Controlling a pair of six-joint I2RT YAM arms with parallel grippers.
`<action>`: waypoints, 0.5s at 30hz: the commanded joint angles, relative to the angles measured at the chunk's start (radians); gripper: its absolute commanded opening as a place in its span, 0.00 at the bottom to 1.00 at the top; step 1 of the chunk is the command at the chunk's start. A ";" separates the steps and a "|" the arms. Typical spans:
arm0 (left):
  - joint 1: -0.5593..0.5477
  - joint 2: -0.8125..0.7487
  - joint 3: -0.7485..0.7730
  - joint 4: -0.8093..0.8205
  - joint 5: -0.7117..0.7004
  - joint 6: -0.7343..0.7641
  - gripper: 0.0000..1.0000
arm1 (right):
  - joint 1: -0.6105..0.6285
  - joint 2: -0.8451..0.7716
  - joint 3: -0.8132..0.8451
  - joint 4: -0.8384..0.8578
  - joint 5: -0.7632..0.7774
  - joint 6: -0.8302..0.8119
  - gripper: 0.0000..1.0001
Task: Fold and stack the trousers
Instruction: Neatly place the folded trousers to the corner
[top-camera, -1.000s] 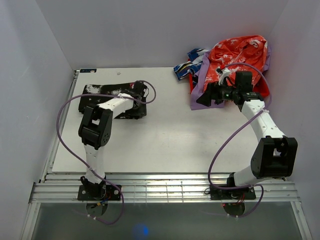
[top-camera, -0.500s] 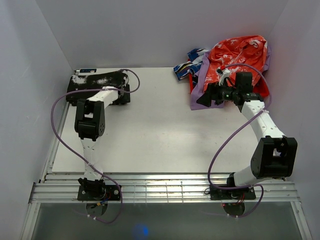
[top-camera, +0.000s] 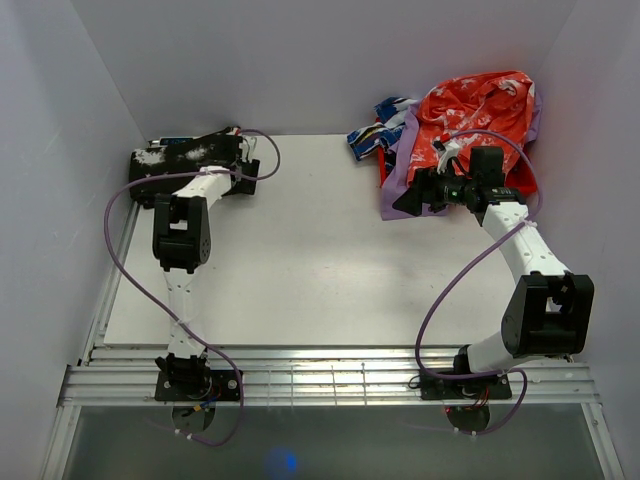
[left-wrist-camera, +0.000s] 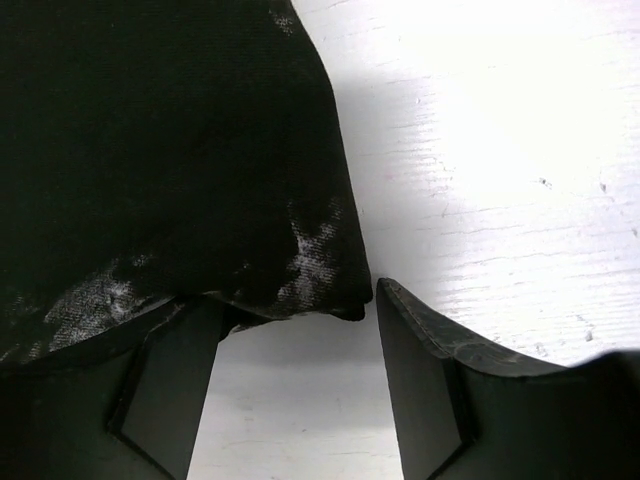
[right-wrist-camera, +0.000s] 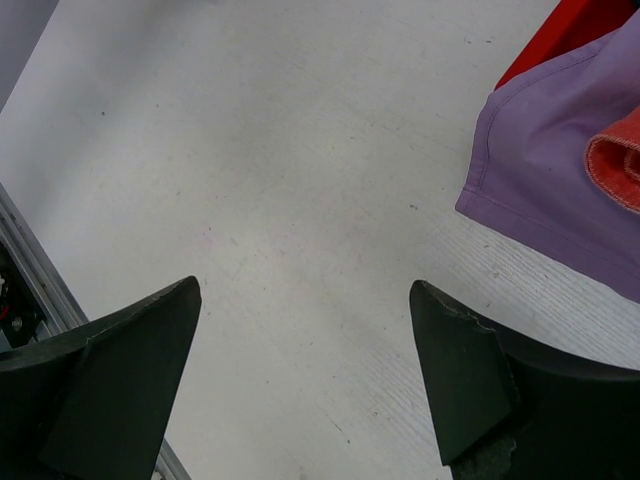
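Folded black trousers (top-camera: 185, 158) with pale faded patches lie at the table's back left corner. In the left wrist view they (left-wrist-camera: 170, 150) fill the upper left, and their lower edge reaches my fingertips. My left gripper (top-camera: 244, 172) (left-wrist-camera: 292, 302) is open at their right edge, its jaws apart with only the hem between them. My right gripper (top-camera: 410, 200) (right-wrist-camera: 300, 310) is open and empty over bare table, just left of a purple garment (top-camera: 400, 172) (right-wrist-camera: 560, 170). Red-orange patterned trousers (top-camera: 475, 105) lie heaped on the purple one.
A blue-and-white patterned garment (top-camera: 375, 135) lies at the left of the pile at the back right. White walls close in the table on three sides. A metal rail (top-camera: 330, 380) runs along the near edge, and it also shows in the right wrist view (right-wrist-camera: 30, 270).
My left gripper has dragged the black trousers from left of centre to the back left corner. The right arm has barely moved.
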 joint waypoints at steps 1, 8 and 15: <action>0.013 -0.052 -0.092 -0.066 0.017 0.093 0.74 | -0.007 -0.046 -0.008 0.027 -0.009 -0.007 0.90; 0.128 -0.284 -0.308 -0.144 0.118 0.068 0.74 | -0.007 -0.053 -0.016 0.047 -0.027 0.010 0.90; 0.288 -0.267 -0.345 -0.118 0.169 0.122 0.74 | -0.005 -0.059 -0.016 0.044 -0.024 0.010 0.90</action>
